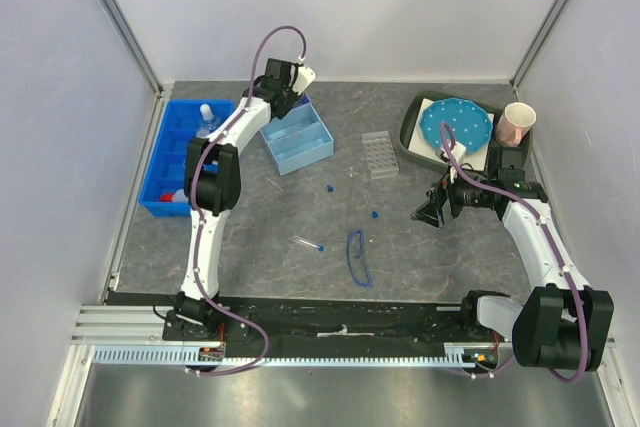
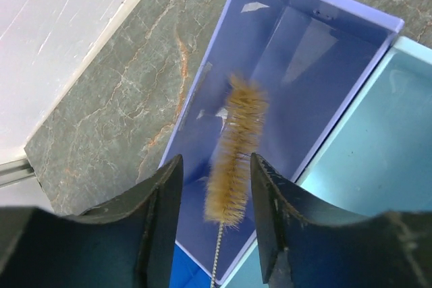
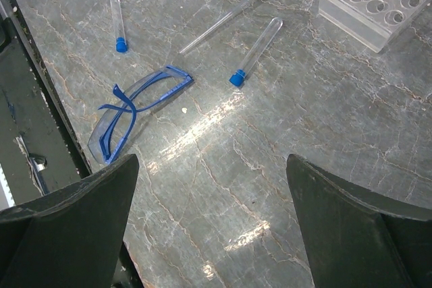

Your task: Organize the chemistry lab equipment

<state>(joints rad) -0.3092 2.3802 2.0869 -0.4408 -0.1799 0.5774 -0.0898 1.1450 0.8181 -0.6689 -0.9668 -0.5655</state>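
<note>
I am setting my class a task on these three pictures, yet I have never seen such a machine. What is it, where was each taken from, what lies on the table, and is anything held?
Two robot arms stand at a table's near edge. One picture looks down from above; the others come from wrist cameras. On the table lie safety glasses, blue-capped tubes, a clear rack and a light blue box. The left gripper is open over the purple-blue box behind that one, a brush between its fingers. The right gripper is open, holding nothing.
</note>
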